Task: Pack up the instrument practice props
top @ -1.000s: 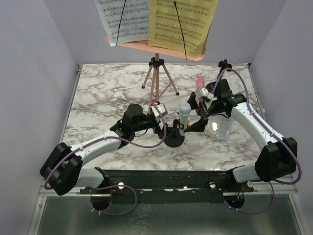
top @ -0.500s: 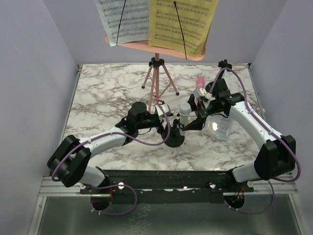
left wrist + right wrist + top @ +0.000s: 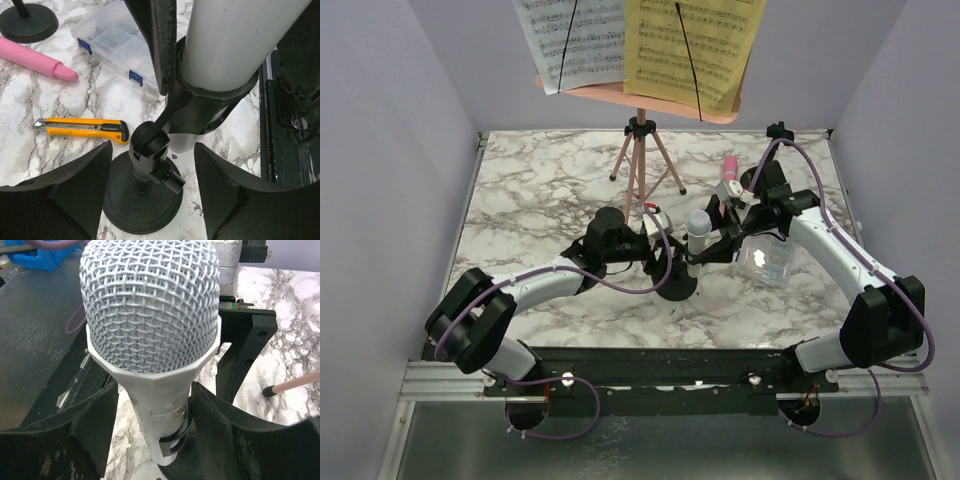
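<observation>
Top view, stage: judged early. Nothing looks packed away, and a clear container stands on the table by the right gripper.
Top view, rack: the pink music rack (image 3: pixel 620 93) stands on its tripod (image 3: pixel 640 170) at the far side of the marble table (image 3: pixel 520 200). The white page (image 3: pixel 575 40) and yellow page (image 3: pixel 695 45) sit on it side by side.
Top view, arms: the left gripper (image 3: pixel 660 258) and right gripper (image 3: pixel 715 240) meet at the grey-white microphone (image 3: pixel 697 228), which is upright in the near mount (image 3: pixel 676 288) mid-table.
Top view, other mic: the pink microphone (image 3: pixel 728 170) is beside the right arm. Whether it sits in a mount cannot be told.
Left wrist, tool: jaws apart, straddling the near mount's swivel joint under the clip. Gaps show on both sides and nothing is clamped.
Left wrist, beyond: the far mount (image 3: pixel 27 22), the utility cutter (image 3: pixel 80 129) and the clear compartment box (image 3: pixel 117 45). The pink microphone lies just beside the far mount.
Right wrist, tool: jaws apart on either side of the grey-white microphone's handle and near it. Marble shows through on one side, so it is not clamped.
Step (judgement): freeing the microphone from its clip while the mount is steadied.
Count: microphones 2; mounts 2; pages 2; rack 1; tripod 1; cutter 1; box 1.
Left to do: every prop.
</observation>
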`<state>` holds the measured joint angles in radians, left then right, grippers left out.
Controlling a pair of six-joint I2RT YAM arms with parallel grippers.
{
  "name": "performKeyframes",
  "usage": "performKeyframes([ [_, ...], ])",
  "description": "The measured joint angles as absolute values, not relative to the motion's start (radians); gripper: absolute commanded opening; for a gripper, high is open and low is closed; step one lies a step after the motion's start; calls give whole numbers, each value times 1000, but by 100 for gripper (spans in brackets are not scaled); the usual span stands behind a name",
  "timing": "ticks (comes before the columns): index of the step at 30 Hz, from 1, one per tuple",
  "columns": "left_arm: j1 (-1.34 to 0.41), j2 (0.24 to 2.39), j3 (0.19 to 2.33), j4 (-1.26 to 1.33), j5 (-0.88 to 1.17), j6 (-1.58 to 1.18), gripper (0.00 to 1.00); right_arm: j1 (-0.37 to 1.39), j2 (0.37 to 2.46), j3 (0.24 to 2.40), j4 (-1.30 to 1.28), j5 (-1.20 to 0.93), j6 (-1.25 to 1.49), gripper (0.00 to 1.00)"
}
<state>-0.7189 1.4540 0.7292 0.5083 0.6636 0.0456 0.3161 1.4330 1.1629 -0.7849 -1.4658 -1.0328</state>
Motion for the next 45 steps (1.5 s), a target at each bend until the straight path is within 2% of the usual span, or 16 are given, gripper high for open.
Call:
performKeyframes([
  [10,-715,1459,744,508,672,45,60,315,1433,1162,-784,-1462,-1040,53],
  [12,-715,1459,744,508,673,45,50,315,1433,1161,-784,-1462,-1040,52],
  [15,-715,1460,746,508,677,46,25,315,1433,1161,-783,-1460,-1041,50],
  [18,-715,1466,749,512,682,50,13,315,1433,1161,-778,-1457,-1044,45],
  [21,-715,1468,750,514,686,62,0,312,1433,1161,-775,-1456,-1049,33],
  [24,-715,1468,750,515,685,64,0,312,1433,1163,-775,-1457,-1048,27],
  [33,-715,1468,750,521,684,64,0,313,1439,1201,-827,-1452,-1046,28],
  [39,-715,1468,749,521,684,64,0,313,1446,1212,-843,-1453,-1045,11],
  [45,-715,1468,758,559,684,64,0,315,1468,1308,-927,-1436,-1048,1],
])
